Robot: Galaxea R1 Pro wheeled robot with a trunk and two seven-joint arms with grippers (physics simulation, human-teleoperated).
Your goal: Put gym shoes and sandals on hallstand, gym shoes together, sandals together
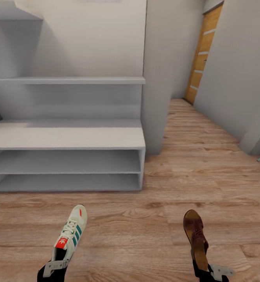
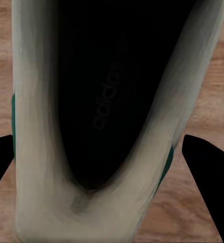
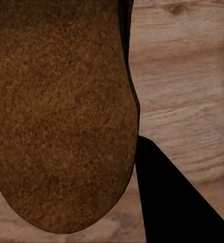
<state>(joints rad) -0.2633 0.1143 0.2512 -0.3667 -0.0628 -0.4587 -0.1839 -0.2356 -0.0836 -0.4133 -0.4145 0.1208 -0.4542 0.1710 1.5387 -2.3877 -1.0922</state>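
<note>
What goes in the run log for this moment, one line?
left gripper: shut on gym shoe | right gripper: shut on sandal | hallstand: ahead, no shoes on it | phase: carrying

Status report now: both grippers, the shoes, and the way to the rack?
Left gripper shut on white green-striped sneaker. Right gripper shut on brown leather sandal. Pale grey hallstand ahead, shelves bare. Wood-plank floor between, nothing blocking.
</note>
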